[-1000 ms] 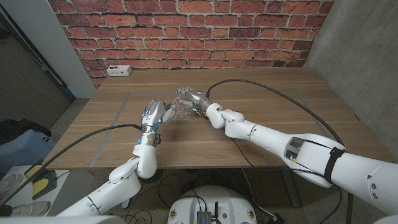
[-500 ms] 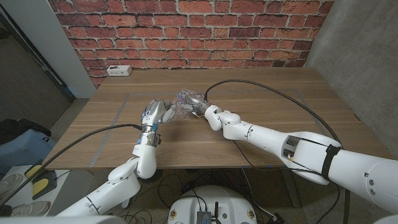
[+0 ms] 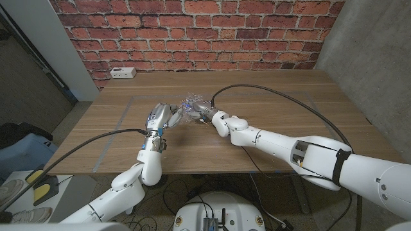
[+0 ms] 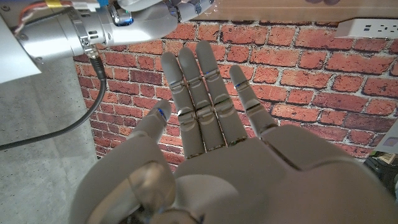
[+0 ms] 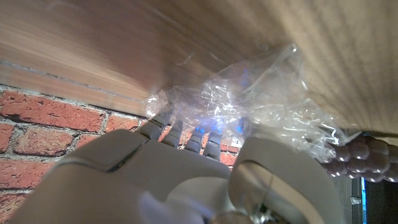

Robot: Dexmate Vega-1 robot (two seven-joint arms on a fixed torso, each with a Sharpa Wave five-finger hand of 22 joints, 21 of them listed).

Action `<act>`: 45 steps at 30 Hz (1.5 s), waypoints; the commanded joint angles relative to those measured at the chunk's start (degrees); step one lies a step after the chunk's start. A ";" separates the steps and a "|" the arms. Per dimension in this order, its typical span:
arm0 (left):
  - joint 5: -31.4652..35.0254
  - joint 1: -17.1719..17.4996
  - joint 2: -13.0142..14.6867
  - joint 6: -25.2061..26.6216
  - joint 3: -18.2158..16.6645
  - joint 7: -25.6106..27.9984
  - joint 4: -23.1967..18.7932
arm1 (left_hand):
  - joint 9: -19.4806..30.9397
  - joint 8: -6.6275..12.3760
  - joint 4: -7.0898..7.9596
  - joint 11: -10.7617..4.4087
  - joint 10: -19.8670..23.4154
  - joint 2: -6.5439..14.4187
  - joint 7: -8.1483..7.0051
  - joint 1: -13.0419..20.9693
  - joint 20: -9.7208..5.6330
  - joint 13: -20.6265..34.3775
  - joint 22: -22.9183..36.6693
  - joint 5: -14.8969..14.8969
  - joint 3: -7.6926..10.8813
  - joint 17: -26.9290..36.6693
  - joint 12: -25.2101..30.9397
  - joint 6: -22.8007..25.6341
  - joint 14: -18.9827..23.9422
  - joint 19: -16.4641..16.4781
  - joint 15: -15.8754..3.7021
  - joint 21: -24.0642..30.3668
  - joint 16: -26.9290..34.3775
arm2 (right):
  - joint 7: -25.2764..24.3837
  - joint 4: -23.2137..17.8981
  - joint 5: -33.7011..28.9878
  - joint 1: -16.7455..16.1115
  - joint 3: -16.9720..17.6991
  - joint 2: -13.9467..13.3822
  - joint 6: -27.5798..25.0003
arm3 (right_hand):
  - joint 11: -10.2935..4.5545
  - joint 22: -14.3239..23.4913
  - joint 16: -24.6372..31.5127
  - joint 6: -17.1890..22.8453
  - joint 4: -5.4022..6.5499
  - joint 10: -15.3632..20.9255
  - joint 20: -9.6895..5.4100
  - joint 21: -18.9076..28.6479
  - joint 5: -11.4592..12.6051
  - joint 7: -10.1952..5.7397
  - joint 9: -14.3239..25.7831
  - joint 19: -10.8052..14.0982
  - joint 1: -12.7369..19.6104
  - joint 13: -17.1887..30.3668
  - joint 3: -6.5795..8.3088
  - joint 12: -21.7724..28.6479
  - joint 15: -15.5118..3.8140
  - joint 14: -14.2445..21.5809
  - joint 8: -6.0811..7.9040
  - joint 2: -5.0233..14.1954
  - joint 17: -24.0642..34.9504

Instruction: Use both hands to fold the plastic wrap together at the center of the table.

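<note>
Crinkled plastic wrap (image 3: 188, 110) mid-frame, touched by right hand (image 3: 204, 110); left hand (image 3: 164, 115) partly closed, beside it; bare table (image 3: 289, 122) around.

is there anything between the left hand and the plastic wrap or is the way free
Nothing visible stands in the way. In the head view the left hand sits right beside the crumpled plastic wrap, with only bare table around them. The right hand is already in the wrap from the other side.

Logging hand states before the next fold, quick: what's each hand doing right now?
Left hand: partly closed, fingers bent, holding nothing.
Right hand: fingers in the plastic wrap; a firm grip cannot be told.
</note>
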 commanded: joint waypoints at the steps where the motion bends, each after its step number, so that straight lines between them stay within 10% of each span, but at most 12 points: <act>1: 0.56 0.52 0.13 0.37 -0.16 0.18 -0.48 | 0.25 -0.40 0.09 0.42 0.02 0.09 0.41 -0.50 0.03 0.07 0.06 -0.01 0.46 0.10 -0.42 0.11 0.02 -0.26 0.13 0.40 -0.18 | 2.07 0.28 0.55 0.17 -0.86 -0.30 0.82 | 0.07 0.11 0.62 -0.49 0.46 -0.20 -2.56 0.37 -0.18 -0.18 0.14 0.64 -0.27 0.11 0.11 0.32 -7.28 0.05 0.13 -0.27 0.09; 13: 0.17 0.54 0.01 -0.25 -0.40 0.35 -0.10 | 0.29 -0.46 -0.03 0.30 0.17 0.17 0.39 -0.84 -0.01 0.17 -0.10 -0.11 0.62 0.30 -0.48 0.07 -0.11 -0.40 0.09 0.77 -0.09 | 4.06 1.13 1.10 1.02 -0.95 0.18 1.13 | -0.40 0.14 0.63 -2.82 2.07 -3.34 -2.85 0.18 -0.08 -1.01 0.21 0.32 -2.16 0.14 -0.19 -0.19 -6.87 -1.53 0.00 0.06 0.57; 27: 0.14 -0.63 -0.30 -0.48 0.09 -0.43 0.71 | 0.34 -0.46 -0.15 0.43 0.13 0.24 0.33 -1.28 0.03 0.30 -0.32 -0.19 0.95 0.37 -0.65 0.17 0.06 -0.59 0.10 1.24 0.00 | -4.75 -2.89 4.40 -2.08 4.24 -3.12 6.81 | 0.18 0.13 0.75 -7.89 2.94 -6.90 -1.69 -0.15 -0.01 -1.21 0.23 -0.71 -5.31 0.11 -2.28 -0.22 -5.11 -2.72 -0.33 -2.21 0.66; 36: 0.29 -1.66 -0.36 -1.05 0.55 -0.84 1.28 | 0.45 -0.45 -0.20 0.28 0.15 0.26 0.42 -1.47 0.03 0.38 -0.42 -0.22 1.09 0.43 -0.70 0.13 -0.07 -0.68 0.03 1.47 -0.02 | -9.52 -6.82 3.69 -4.56 6.75 -6.36 9.38 | 1.85 0.16 2.06 -4.44 1.92 -2.85 0.30 0.81 0.22 0.68 0.17 2.12 -6.95 0.09 -3.97 1.55 -4.07 1.79 1.56 -3.91 0.16; 45: 0.27 -2.39 -0.36 -1.44 0.89 -1.34 1.66 | 0.41 -0.47 -0.28 0.32 0.18 0.29 0.44 -1.65 -0.01 0.39 -0.55 -0.26 1.25 0.54 -0.81 0.26 -0.11 -0.73 0.13 1.77 0.03 | -15.35 -8.60 1.51 -7.45 8.14 -8.56 12.05 | 3.43 0.34 4.48 3.07 -2.65 5.46 0.46 1.79 -0.43 2.51 0.24 6.21 -3.14 0.46 -1.66 3.42 -5.22 8.63 3.35 -1.25 0.83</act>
